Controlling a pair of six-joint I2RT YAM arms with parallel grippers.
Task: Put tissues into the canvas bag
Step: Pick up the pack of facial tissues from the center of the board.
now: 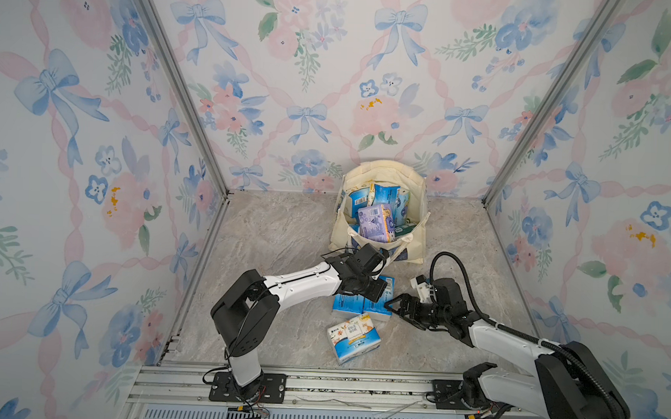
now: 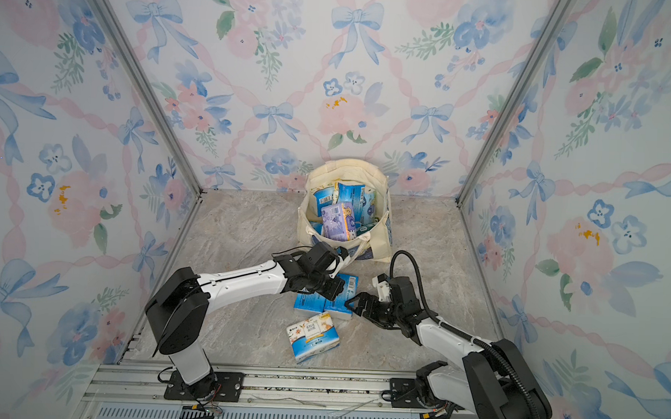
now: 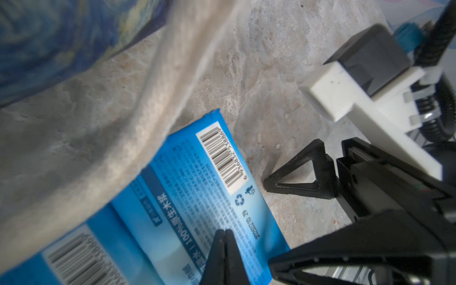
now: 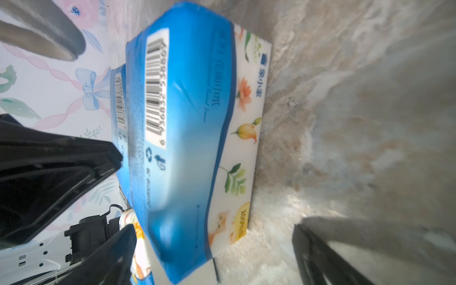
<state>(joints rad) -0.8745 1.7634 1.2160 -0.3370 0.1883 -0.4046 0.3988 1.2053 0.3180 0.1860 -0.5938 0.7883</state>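
Observation:
The cream canvas bag (image 1: 341, 230) (image 2: 307, 226) stands open at the back of the table, with several tissue packs in it, a lilac one (image 1: 376, 219) on top. On the table in front lie blue tissue packs (image 1: 355, 305) (image 2: 315, 305) and a flowered pack (image 1: 354, 336) (image 2: 313, 334). My left gripper (image 1: 377, 290) (image 3: 223, 238) is shut and empty, hovering over a blue pack (image 3: 197, 185). The bag's blurred handle (image 3: 172, 103) crosses that view. My right gripper (image 1: 390, 306) (image 4: 214, 246) is open, with the end of a blue pack (image 4: 187, 123) between its fingers.
Flowered walls close the table in on three sides. An aluminium rail (image 1: 320, 386) with both arm bases runs along the front edge. Bare marble surface (image 1: 271, 231) lies to the left of the bag, and the two grippers are close together over the packs.

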